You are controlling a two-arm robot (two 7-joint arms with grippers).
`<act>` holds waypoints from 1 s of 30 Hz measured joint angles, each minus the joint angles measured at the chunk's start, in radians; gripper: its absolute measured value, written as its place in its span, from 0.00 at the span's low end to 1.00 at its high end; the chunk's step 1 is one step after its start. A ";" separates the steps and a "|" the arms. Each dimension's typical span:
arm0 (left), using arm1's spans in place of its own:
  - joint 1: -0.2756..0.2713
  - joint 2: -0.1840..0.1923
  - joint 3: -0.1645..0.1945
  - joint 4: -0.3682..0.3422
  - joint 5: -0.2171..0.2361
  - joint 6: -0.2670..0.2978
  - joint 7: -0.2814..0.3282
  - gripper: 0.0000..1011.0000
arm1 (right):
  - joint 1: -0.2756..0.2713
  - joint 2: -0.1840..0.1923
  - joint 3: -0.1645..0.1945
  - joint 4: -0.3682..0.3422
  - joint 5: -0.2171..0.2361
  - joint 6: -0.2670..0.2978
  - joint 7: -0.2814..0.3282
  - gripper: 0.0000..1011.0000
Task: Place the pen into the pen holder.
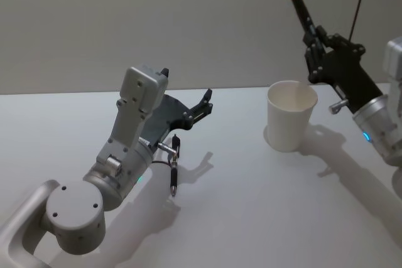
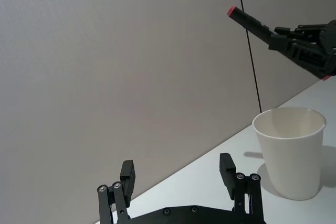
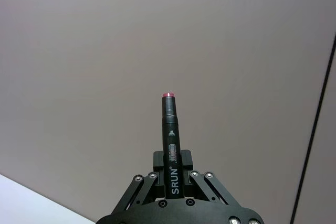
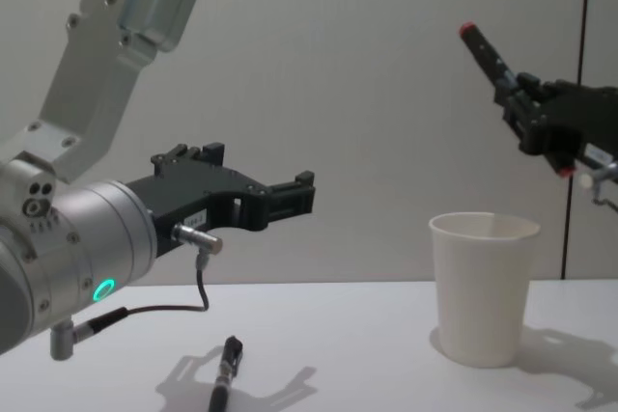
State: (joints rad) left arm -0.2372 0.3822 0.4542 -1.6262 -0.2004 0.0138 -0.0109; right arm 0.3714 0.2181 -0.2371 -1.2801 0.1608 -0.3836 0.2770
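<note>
**A:** How far along is it?

**B:** About halfway, I'd judge. The pen is off the surface, clamped in the right hand at the upper right of the head view. It is tilted, red end up. It sits above the pen holder, toward the right side of the rim, and is not inside.

**A:** What's left?

**B:** Lining the pen up over the mouth, lowering it and letting go. The pen holder stands upright, and nothing shows inside it.

**A:** Anything in the way?

**B:** Little. The left hand hovers at centre-left with its fingers spread wide, holding nothing, well apart from the pen holder. A second pen lies below that arm on the surface. The pen's slant looks the likelier trouble, since it could catch the rim.
</note>
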 joint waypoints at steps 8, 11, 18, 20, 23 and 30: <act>0.000 0.000 0.000 0.000 0.000 0.000 0.000 0.99 | 0.046 -0.032 -0.018 0.087 -0.008 -0.037 0.020 0.17; 0.000 0.000 0.000 0.000 0.000 0.000 0.000 0.99 | 0.057 -0.040 -0.022 0.108 -0.009 -0.045 0.025 0.17; 0.000 0.000 0.000 0.000 0.000 0.000 0.000 0.99 | 0.086 -0.061 -0.034 0.168 -0.011 -0.062 0.039 0.17; 0.000 0.000 0.000 0.000 0.000 0.000 0.000 0.99 | 0.093 -0.067 -0.038 0.185 -0.011 -0.066 0.043 0.17; 0.000 0.000 0.000 0.000 0.000 0.000 0.000 0.99 | 0.097 -0.070 -0.040 0.197 -0.011 -0.068 0.046 0.17; 0.000 0.000 0.000 0.000 0.000 0.000 0.000 0.99 | 0.105 -0.078 -0.045 0.222 -0.010 -0.070 0.054 0.17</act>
State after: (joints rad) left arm -0.2372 0.3821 0.4542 -1.6262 -0.2004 0.0138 -0.0109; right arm 0.4764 0.1401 -0.2824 -1.0580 0.1510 -0.4531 0.3310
